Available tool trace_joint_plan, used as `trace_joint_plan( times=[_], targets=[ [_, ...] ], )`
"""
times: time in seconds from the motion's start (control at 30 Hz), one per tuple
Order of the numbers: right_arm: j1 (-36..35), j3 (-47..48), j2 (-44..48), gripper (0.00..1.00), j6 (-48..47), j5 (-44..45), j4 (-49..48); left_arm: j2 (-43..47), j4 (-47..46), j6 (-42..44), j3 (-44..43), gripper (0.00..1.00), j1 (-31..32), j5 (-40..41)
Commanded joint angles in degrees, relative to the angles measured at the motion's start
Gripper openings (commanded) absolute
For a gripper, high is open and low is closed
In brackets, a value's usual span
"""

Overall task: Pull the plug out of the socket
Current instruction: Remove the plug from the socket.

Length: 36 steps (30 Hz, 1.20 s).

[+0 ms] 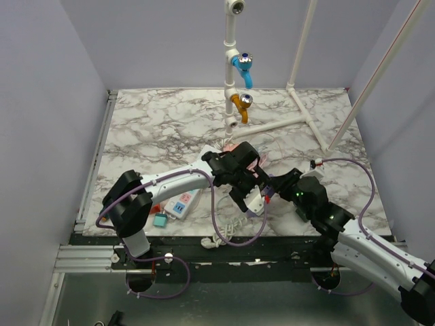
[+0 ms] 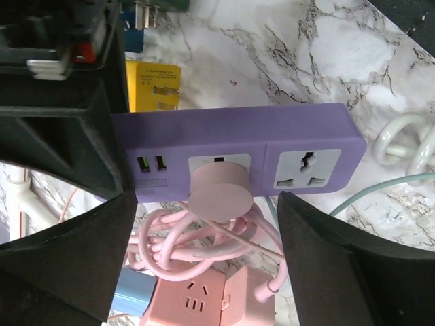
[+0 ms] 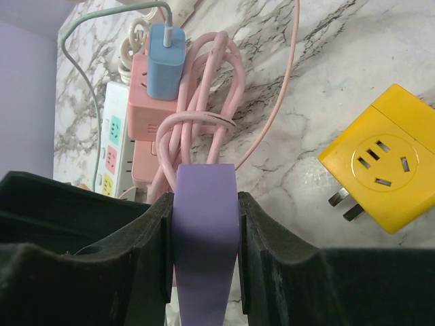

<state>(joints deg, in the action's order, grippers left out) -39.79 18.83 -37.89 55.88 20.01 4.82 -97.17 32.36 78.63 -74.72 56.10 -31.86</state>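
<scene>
Right gripper [image 3: 204,231] clamps one purple power strip [image 2: 292,125] holding one pink plug [image 2: 219,200]

Just beside plug [image 2: 219,199], pink cable tangle [image 2: 194,248]

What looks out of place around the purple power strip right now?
The yellow adapter lies loose, prongs bare, plugged into nothing. The pink cable is bunched in a knotted coil beside the purple power strip. Nothing looks damaged.

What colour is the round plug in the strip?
Pale pink plug in the purple strip; left wrist view shows it best.
</scene>
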Motion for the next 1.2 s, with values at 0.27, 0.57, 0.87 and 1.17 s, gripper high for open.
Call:
trace_joint_plan(
  times=[0.27, 0.57, 0.87, 1.17],
  targets=[
    [-0.2, 4.3, 1.5, 0.00, 2.7, -2.1, -5.8, -1.1, -5.8, 0.9, 3.3, 0.57, 1.9, 4.9],
    [-0.2, 4.5, 0.1, 0.01, 2.9, -2.5, -5.5, -1.6, -4.5, -1.0, 2.0, 0.13, 2.6, 8.4],
    [-0.2, 3.0, -2.6, 0.01, 0.2, 1.6, -1.0, -1.0, -3.6, -2.7, 0.7, 0.00, 2.6, 10.6],
    [-0.2, 1.4, -2.9, 0.01, 0.4, 7.1, 5.4, 4.9, -2.6, -3.4, 3.9, 0.00, 1.6, 11.9]
  ],
)
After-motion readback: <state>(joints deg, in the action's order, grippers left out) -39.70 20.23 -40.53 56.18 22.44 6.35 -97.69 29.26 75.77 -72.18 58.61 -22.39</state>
